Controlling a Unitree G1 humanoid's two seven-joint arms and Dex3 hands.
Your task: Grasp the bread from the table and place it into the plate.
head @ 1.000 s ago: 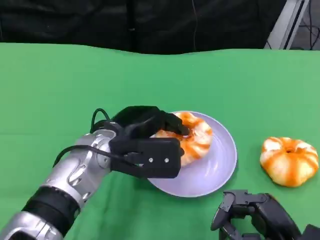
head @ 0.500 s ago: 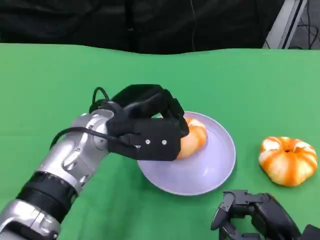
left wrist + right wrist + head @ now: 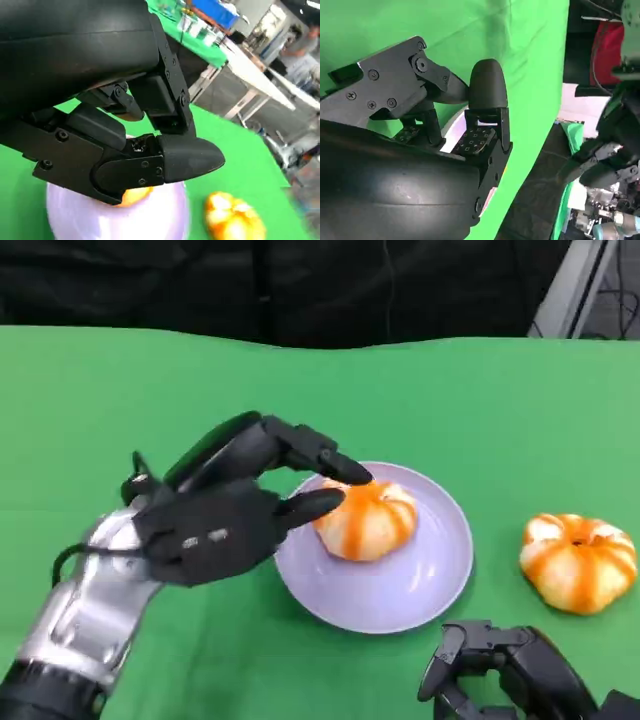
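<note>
Bread point(image 3: 366, 519) now lies released on the plate point(image 3: 430, 580), left hand point(image 3: 225, 520) spread open, drawn back.

The green counter point(image 3: 480, 400) spreads out on every side of the fingers point(image 3: 310, 455). Beyond their tips, at its far edge, hangs a black curtain point(image 3: 200, 285), with a slanted silver bar point(image 3: 572, 285) off to the right. In the left wrist view, blurred white tables point(image 3: 260, 75) and a person point(image 3: 300, 47) stand well past the fingers.
</note>
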